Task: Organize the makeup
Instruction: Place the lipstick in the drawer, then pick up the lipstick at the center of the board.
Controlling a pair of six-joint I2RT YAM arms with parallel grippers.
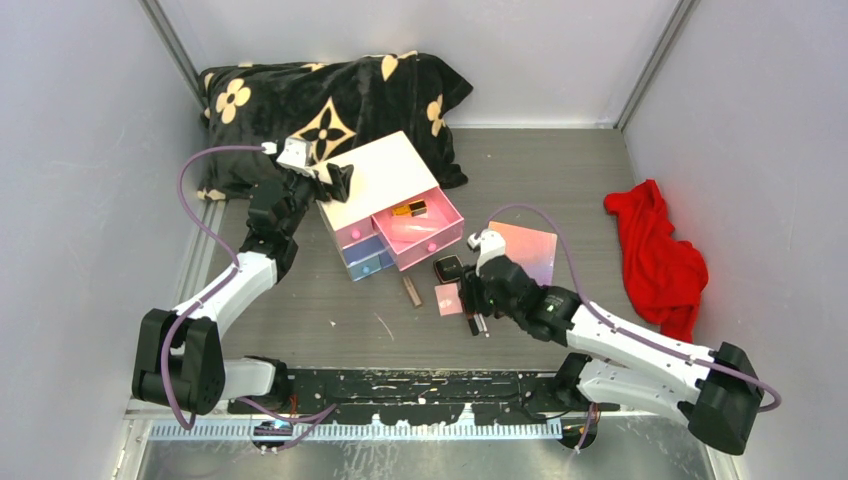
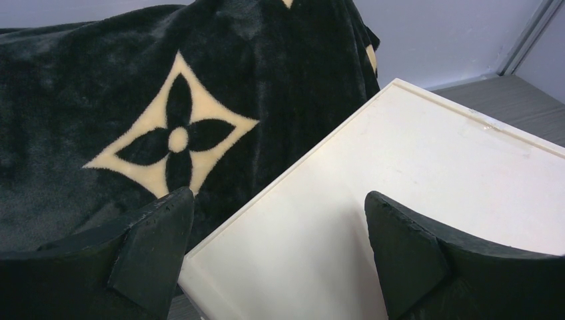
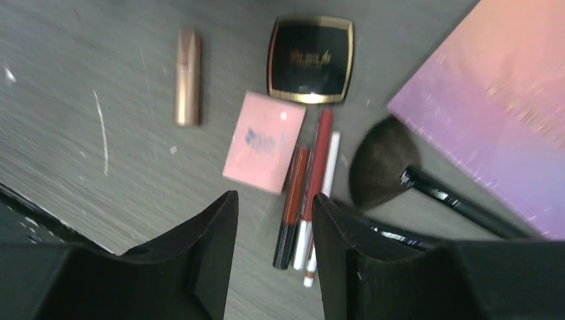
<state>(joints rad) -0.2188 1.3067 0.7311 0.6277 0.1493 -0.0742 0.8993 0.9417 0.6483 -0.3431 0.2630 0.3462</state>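
Left gripper: fingers wide apart, nothing between them, poised above a corner of the white chest, beside the black flowered blanket. Right gripper: fingers partly apart, gripping nothing, over the far ends of the slim tubes. Makeup lies on the table — pink compact touching the tubes, black compact just beyond, gold tube apart, fan brush beside the iridescent palette

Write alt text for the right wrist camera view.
The right gripper hovers, jaws apart, above three slim pencils on a grey table. Beside them lie a pink compact, a black compact, a rose-gold tube, a fan brush and an iridescent pink-purple palette.
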